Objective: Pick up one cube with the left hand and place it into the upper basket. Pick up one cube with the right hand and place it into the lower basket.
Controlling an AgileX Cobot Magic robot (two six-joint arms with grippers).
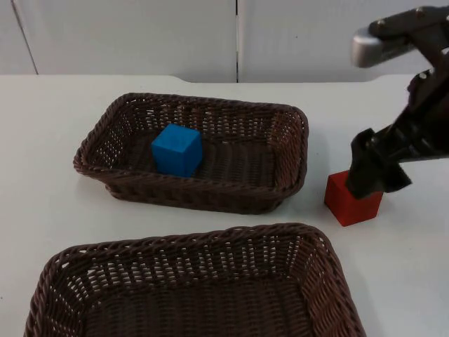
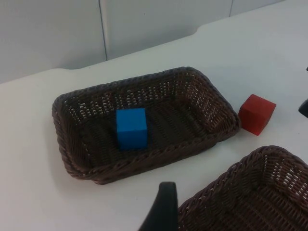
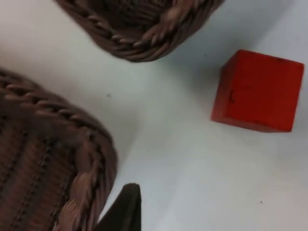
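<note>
Nearest the top camera, the lower basket point(image 1: 189, 281) was seen cut off by the picture's edge, so its near rim could not be made out; no cube was seen in the part that showed. Behind it, the upper basket point(image 1: 196, 151) was seen whole, with the blue cube point(image 1: 177, 149) resting on its floor toward the left end. On the white table point(image 1: 49, 210), just beside the upper basket's right end, the red cube point(image 1: 352, 200) was found — its upper right part was hidden by the right gripper point(image 1: 375, 175), which hung low over it. That gripper's pincer was wide open, and contact with the cube could not be judged. Of the left gripper point(image 2: 161, 211), one dark fingertip was seen above the table between the two baskets — its opening could not be told.
</note>
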